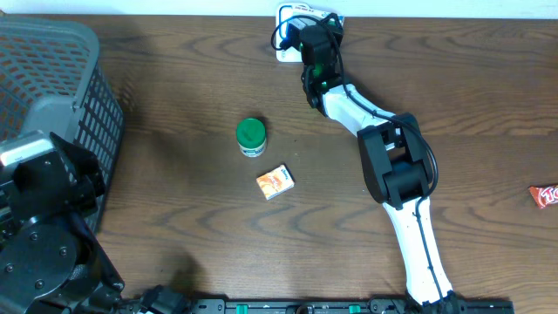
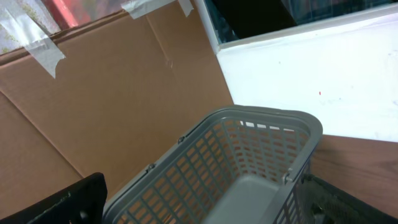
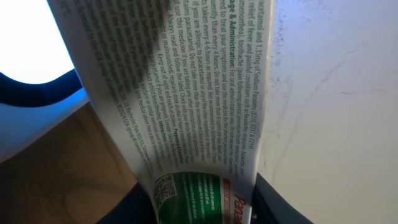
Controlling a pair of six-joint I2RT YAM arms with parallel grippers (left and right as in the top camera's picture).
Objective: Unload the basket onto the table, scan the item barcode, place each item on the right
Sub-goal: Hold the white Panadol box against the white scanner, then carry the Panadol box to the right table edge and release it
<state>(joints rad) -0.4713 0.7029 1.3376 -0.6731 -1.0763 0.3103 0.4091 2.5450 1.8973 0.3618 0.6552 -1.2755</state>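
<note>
1. Gripping the box [image 3: 186, 112] by its lower end, right gripper [image 3: 205, 208] partly closed, beside the scanner [image 1: 286, 14].
2. Left gripper [image 2: 199, 214] is wide open and empty.
3. Box is likely light, crushable card: pinch the flat faces gently.

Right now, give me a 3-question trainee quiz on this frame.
1. True or false: the right gripper is shut on a printed medicine box.
2. Which lies nearest the green-capped bottle on the table? A red wrapper; B small orange box; C white device at the far edge.
3. Fill in: the open left gripper faces a grey ____.
Key: 1 true; 2 B; 3 basket.
</note>
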